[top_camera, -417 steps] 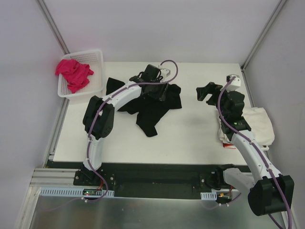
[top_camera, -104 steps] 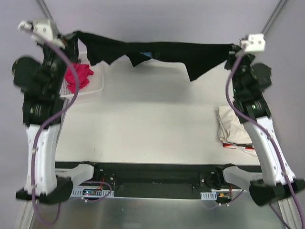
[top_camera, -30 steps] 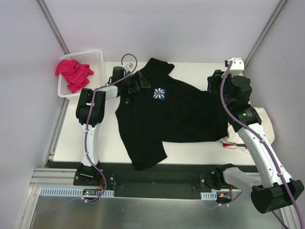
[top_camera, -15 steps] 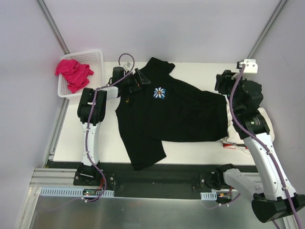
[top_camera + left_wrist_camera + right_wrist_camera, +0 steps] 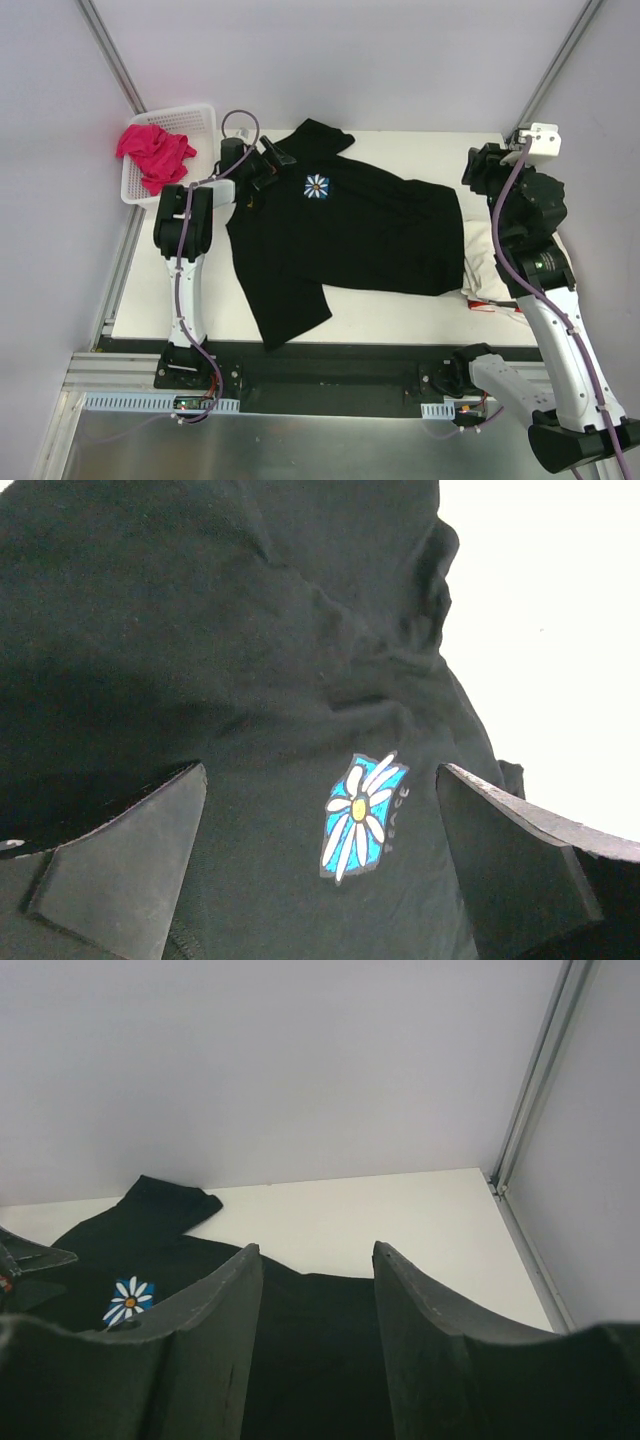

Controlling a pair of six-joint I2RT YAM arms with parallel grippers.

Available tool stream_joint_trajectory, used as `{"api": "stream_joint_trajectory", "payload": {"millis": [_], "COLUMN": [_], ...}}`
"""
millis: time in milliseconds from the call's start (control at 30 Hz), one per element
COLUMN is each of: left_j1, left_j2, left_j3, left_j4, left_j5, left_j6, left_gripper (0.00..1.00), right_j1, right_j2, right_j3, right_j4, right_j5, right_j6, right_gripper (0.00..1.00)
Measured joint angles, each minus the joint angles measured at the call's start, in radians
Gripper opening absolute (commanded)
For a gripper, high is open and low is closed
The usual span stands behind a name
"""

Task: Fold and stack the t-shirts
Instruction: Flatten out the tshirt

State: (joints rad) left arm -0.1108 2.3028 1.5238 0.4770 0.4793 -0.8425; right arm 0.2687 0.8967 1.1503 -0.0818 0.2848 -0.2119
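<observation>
Table (image 5: 400, 150) | black tee (image 5: 350, 225) — patch (image 5: 365, 815) reads "PEACE" | left hand (image 5: 320, 772) wide | right hand (image 5: 317, 1250) parted

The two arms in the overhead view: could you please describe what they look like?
The left arm and right arm both have white links, bulky black joints and a purple cable running alongside. Their fingers are flat, matte black wedges.

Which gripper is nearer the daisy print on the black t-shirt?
Left. The left gripper is just beside the daisy print; the right gripper is beyond the opposite edge of the black t-shirt.
</observation>
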Motion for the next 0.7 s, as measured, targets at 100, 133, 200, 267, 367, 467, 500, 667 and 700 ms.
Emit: {"api": "stream_joint_trajectory", "payload": {"millis": [100,133,200,267,367,467,500,667,700], "left_j1": [0.018,0.027,0.047,0.063,0.094,0.122,0.128,0.125,0.125], "left_j2": [-0.016,-0.022,-0.035,-0.05,-0.073,-0.11,-0.123,-0.177,-0.184], "left_j3": [-0.002,-0.002,-0.001,-0.001,-0.002,-0.031,-0.042,-0.077,-0.082], "left_j4": [-0.023,-0.034,-0.066,-0.095,-0.132,-0.156,-0.163,-0.168,-0.161], "left_j5": [-0.068,-0.094,-0.137,-0.177,-0.224,-0.267,-0.272,-0.271,-0.265], "left_j6": [0.002,0.004,0.014,0.025,0.032,0.036,0.04,0.069,0.074], "left_gripper": [0.99,0.99,0.99,0.99,0.99,0.99,0.99,0.99,0.99], "right_j1": [0.0,-0.001,-0.001,-0.001,-0.002,-0.003,-0.003,-0.004,-0.004], "right_j2": [-0.01,-0.013,-0.017,-0.021,-0.026,-0.033,-0.035,-0.038,-0.03], "right_j3": [0.0,0.0,0.0,0.0,0.0,0.0,-0.001,-0.001,-0.001], "right_j4": [-0.005,-0.007,-0.016,-0.026,-0.04,-0.052,-0.055,-0.09,-0.1], "right_j5": [0.014,0.019,0.026,0.026,0.026,0.021,0.017,-0.016,-0.024], "right_j6": [-0.011,-0.014,-0.017,-0.017,-0.016,-0.01,-0.009,0.006,0.014], "right_gripper": [0.52,0.52,0.52,0.52,0.53,0.53,0.53,0.53,0.53]}}
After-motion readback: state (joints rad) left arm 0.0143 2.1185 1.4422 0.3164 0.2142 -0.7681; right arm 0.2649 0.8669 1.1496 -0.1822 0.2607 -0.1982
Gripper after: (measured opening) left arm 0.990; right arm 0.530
